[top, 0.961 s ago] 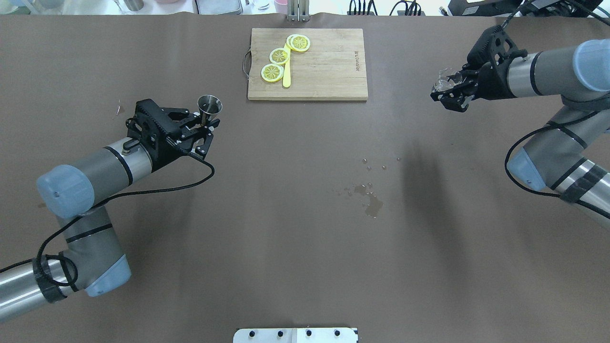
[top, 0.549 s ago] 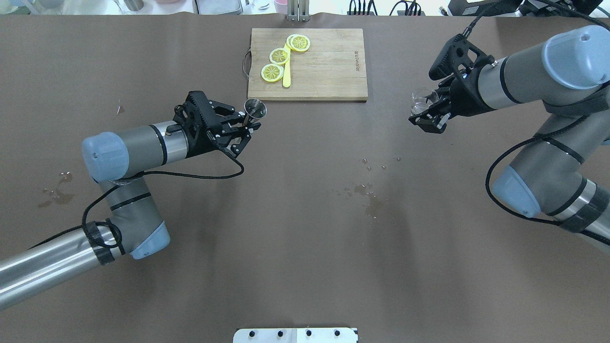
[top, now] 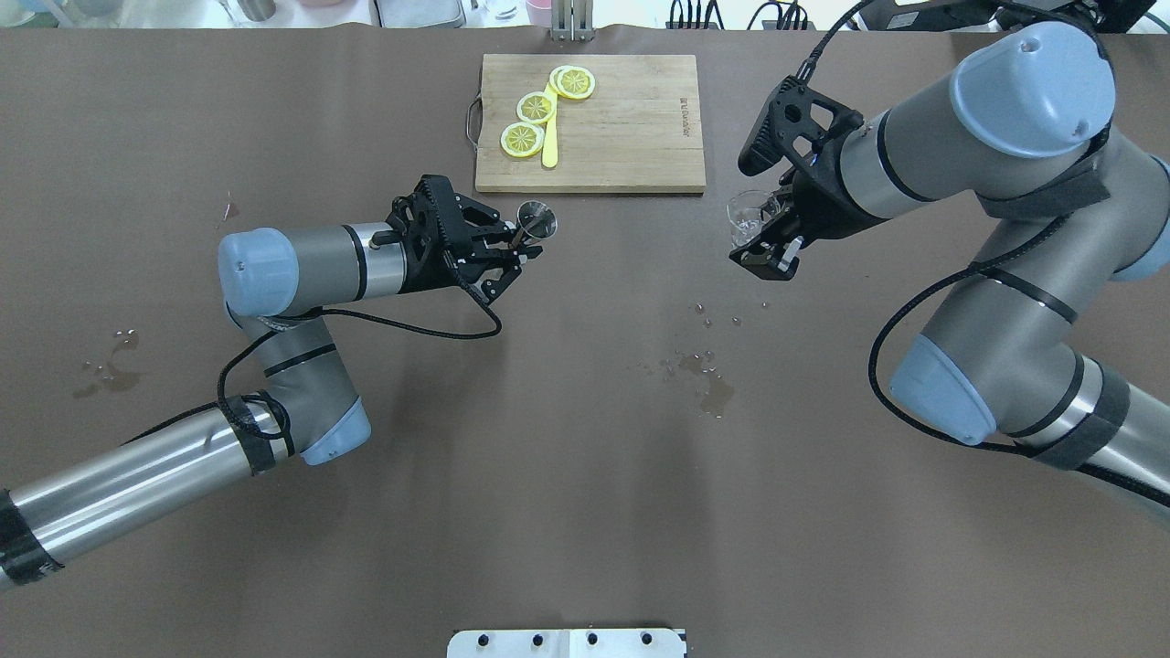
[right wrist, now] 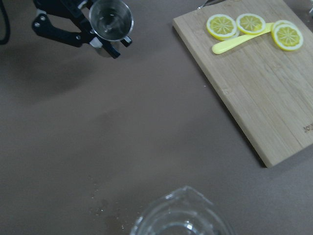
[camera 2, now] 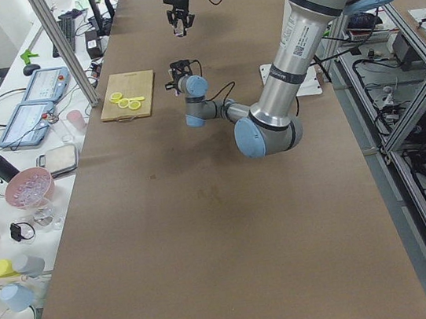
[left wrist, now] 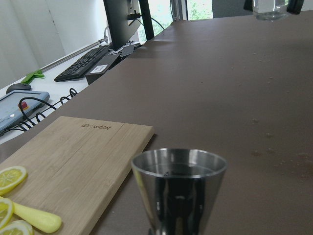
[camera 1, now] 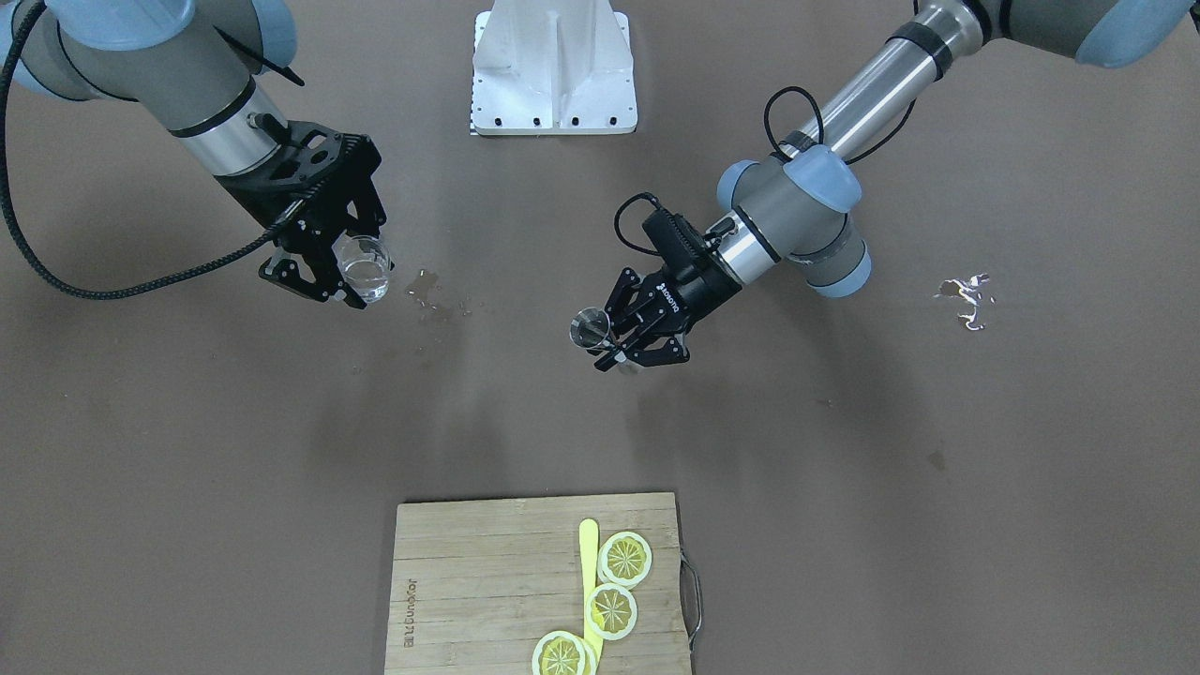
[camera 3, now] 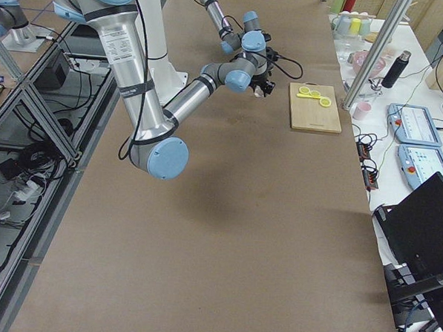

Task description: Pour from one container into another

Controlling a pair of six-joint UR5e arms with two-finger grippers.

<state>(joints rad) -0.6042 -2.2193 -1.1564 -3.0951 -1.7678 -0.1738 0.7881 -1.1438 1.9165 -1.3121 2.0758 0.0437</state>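
Our left end effector (top: 517, 245) grips a steel jigger (top: 537, 218), our right end effector (top: 766, 247) a small glass pitcher (top: 745, 214), both above the bench (top: 585, 475), well apart. Tilting before aligning, we risk spilling.

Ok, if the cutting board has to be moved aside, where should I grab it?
By the wire handle on the cutting board's short edge, the one toward the robot's left, coming in from that side. The board lies flat, so its edges offer the jaws little; the loop sticks out, clear of the lemon slices.
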